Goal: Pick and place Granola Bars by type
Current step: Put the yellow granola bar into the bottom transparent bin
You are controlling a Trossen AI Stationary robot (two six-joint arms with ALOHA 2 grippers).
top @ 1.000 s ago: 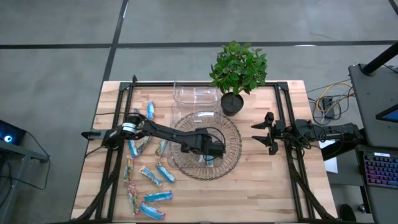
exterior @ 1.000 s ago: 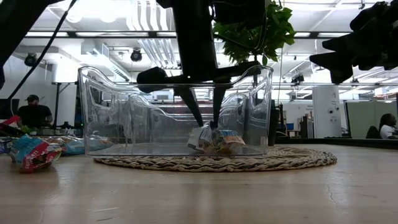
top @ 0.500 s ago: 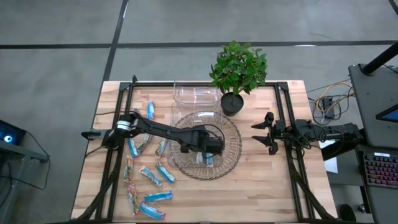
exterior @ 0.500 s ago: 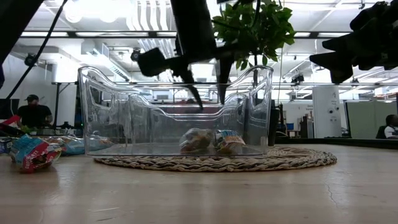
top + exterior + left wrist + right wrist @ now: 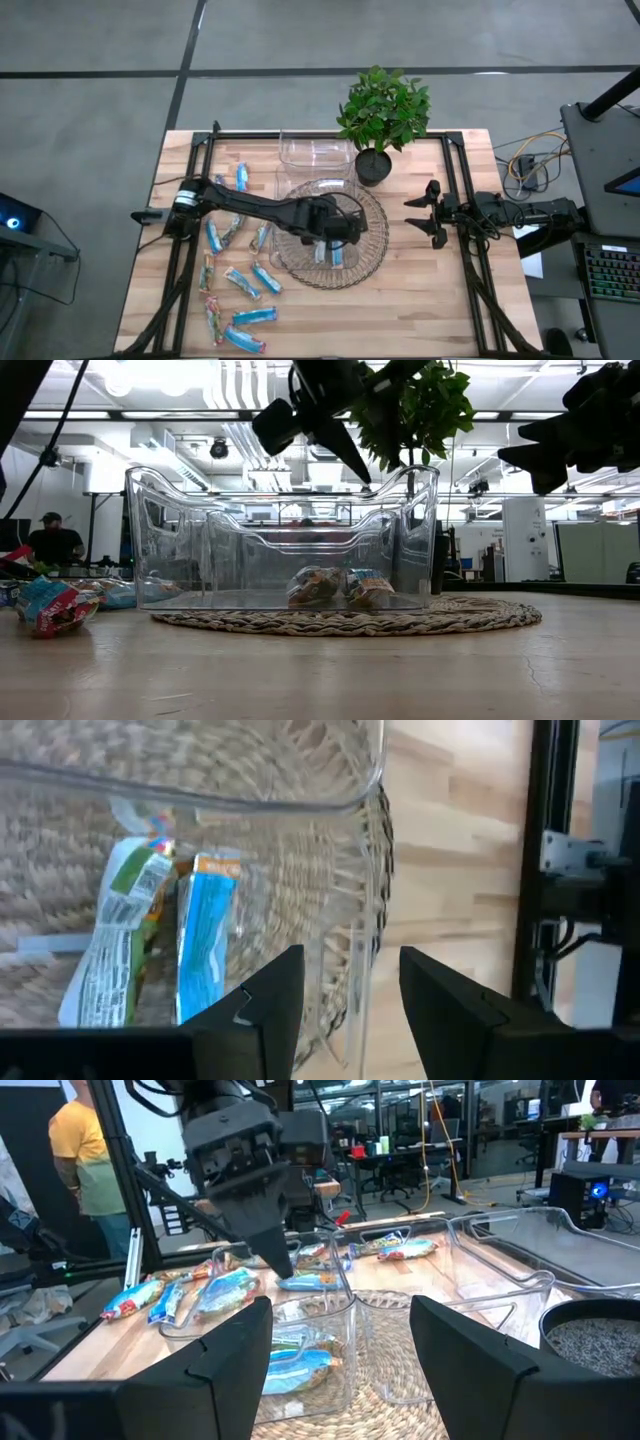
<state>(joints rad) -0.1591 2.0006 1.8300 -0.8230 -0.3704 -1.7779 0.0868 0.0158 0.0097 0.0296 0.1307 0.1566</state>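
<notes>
My left gripper (image 5: 340, 230) hangs open above the clear container (image 5: 200, 550) that stands on the woven mat (image 5: 375, 235). Nothing is between its fingers (image 5: 350, 1020). Two granola bars lie side by side on the container's floor: one with a green and white wrapper (image 5: 120, 940), one blue (image 5: 205, 950). Both show through the wall in the low view (image 5: 317, 585) (image 5: 370, 588). Several more blue bars (image 5: 241, 282) lie loose on the table's left side. My right gripper (image 5: 412, 213) waits open near the right edge, pointing toward the mat.
A second clear container (image 5: 315, 150) stands behind the mat. A potted plant (image 5: 383, 115) is at the back, right of it. Black frame rails (image 5: 462, 200) run along both sides of the table. Bare wood lies at the near right. People stand in the room beyond.
My left gripper has let go of a bar on the container floor and risen straight up out of the container, tipping and rolling as it went. The bar that stood tilted under the fingers now lies flat beside the other one.
</notes>
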